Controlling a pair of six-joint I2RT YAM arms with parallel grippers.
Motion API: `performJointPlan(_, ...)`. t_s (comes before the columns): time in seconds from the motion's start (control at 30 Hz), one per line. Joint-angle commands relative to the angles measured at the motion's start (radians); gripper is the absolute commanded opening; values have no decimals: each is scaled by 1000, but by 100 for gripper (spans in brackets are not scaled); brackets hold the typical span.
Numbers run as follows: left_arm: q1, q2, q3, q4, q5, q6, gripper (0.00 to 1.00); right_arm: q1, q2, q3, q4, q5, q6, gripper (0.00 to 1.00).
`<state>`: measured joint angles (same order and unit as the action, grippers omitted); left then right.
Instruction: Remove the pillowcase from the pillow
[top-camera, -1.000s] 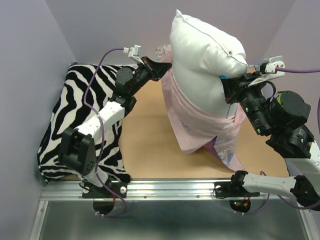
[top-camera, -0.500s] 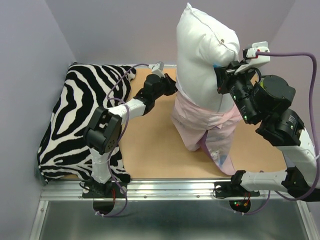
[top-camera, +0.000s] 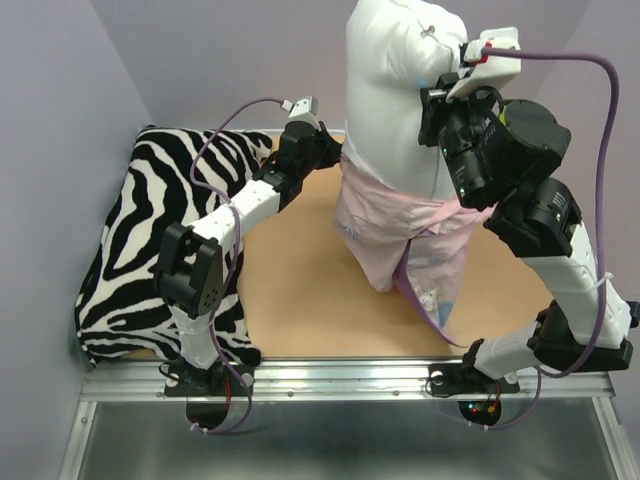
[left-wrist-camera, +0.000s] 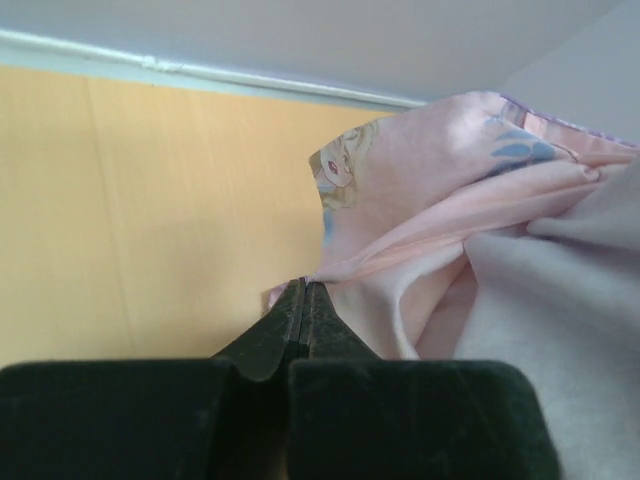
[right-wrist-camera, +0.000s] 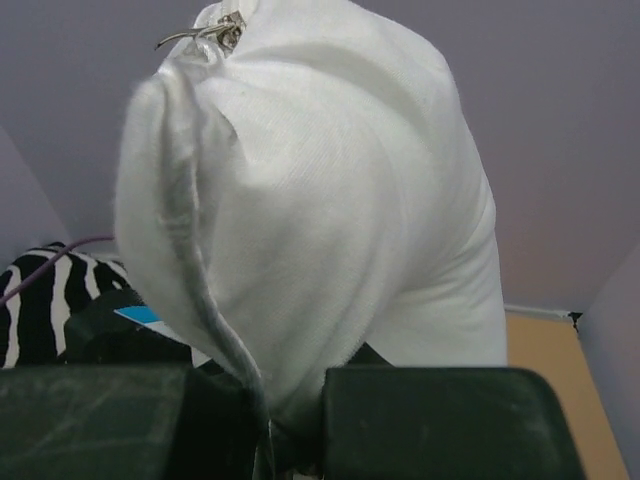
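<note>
Jaws clamped on the plump white stuffed pillow (top-camera: 392, 90), the right gripper (top-camera: 435, 100) holds it high, lower half inside the thin pink printed fabric pillowcase (top-camera: 390, 230). The left gripper (left-wrist-camera: 303, 300), jaws pinching the hem well above the counter (top-camera: 300, 290), should anchor it while the right lifts straight up.

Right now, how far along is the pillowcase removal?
Most of the pillow is already bare. In hand: right pincer holds the pillow high, left pincer clamps the pillowcase edge. Left: the pillow bottom sits inside the case and must come out.
</note>
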<state>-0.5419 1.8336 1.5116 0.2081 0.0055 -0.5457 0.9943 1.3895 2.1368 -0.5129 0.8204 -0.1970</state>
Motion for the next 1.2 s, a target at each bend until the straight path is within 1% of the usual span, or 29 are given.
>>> performJointPlan(0.0, 8, -17, -98, 27, 74, 44, 0, 1, 48, 235, 270, 52, -105, 1)
performJointPlan(0.07, 8, -48, -79, 45, 91, 43, 0, 0, 83, 218, 271, 59, -105, 1)
performJointPlan(0.13, 8, -65, -33, 27, 119, 87, 11, 0, 94, 140, 271, 51, -87, 1)
performJointPlan(0.17, 10, -86, 19, 11, 125, 104, 21, 0, 100, 114, 271, 55, -81, 1)
performJointPlan(0.2, 11, -102, 39, -13, 131, 119, 42, -2, 118, 94, 271, 65, -68, 1)
performJointPlan(0.27, 13, -172, 64, -22, 131, 128, 55, 0, 143, 65, 271, 86, -64, 1)
performJointPlan(0.3, 13, -201, 65, -39, 122, 128, 57, -2, 181, 69, 272, 95, -67, 1)
performJointPlan(0.33, 11, -265, 52, -47, 85, 121, 58, 0, 203, 98, 271, 126, -73, 1)
performJointPlan(0.4, 10, -330, 42, -81, 30, 113, 61, -3, 250, 144, 271, 146, -96, 1)
performJointPlan(0.43, 0, -361, 41, -138, -45, 115, 66, -2, 290, 164, 272, 157, -102, 1)
performJointPlan(0.47, -13, -422, 23, -163, -79, 116, 70, -2, 310, 184, 272, 166, -110, 1)
performJointPlan(0.5, -29, -456, 3, -180, -117, 115, 70, -2, 330, 230, 272, 177, -131, 1)
performJointPlan(0.53, -80, -486, -22, -197, -186, 115, 70, -2, 354, 247, 272, 184, -142, 1)
performJointPlan(0.6, -143, -560, -99, -246, -264, 83, 70, -2, 399, 261, 272, 186, -150, 1)
performJointPlan(0.63, -223, -580, -128, -262, -359, 67, 70, -5, 407, 262, 272, 187, -148, 1)
performJointPlan(0.67, -260, -615, -198, -274, -407, 20, 69, -3, 420, 262, 272, 187, -147, 1)
performJointPlan(0.73, -340, -663, -289, -296, -528, -51, 69, -8, 428, 258, 272, 187, -145, 1)
performJointPlan(0.77, -412, -709, -379, -292, -554, -77, 69, -11, 431, 255, 272, 187, -144, 1)
performJointPlan(0.8, -447, -729, -416, -305, -611, -142, 69, -13, 430, 253, 272, 183, -140, 1)
performJointPlan(0.83, -482, -744, -448, -312, -633, -169, 69, -16, 428, 250, 272, 177, -139, 1)
performJointPlan(0.87, -563, -769, -500, -325, -653, -203, 69, -19, 427, 249, 272, 177, -142, 1)
performJointPlan(0.9, -601, -778, -522, -352, -677, -262, 69, -17, 425, 247, 272, 178, -145, 1)
performJointPlan(0.97, -679, -798, -579, -345, -711, -309, 69, -20, 416, 223, 272, 177, -142, 1)
performJointPlan(1.0, -749, -798, -596, -316, -720, -338, 70, -25, 401, 210, 272, 175, -131, 1)
performJointPlan(1.1, -828, -760, -619, -288, -714, -373, 70, -28, 381, 163, 274, 164, -105, 1)
performJointPlan(1.17, -849, -719, -622, -294, -745, -411, 70, -29, 372, 150, 272, 164, -101, 1)
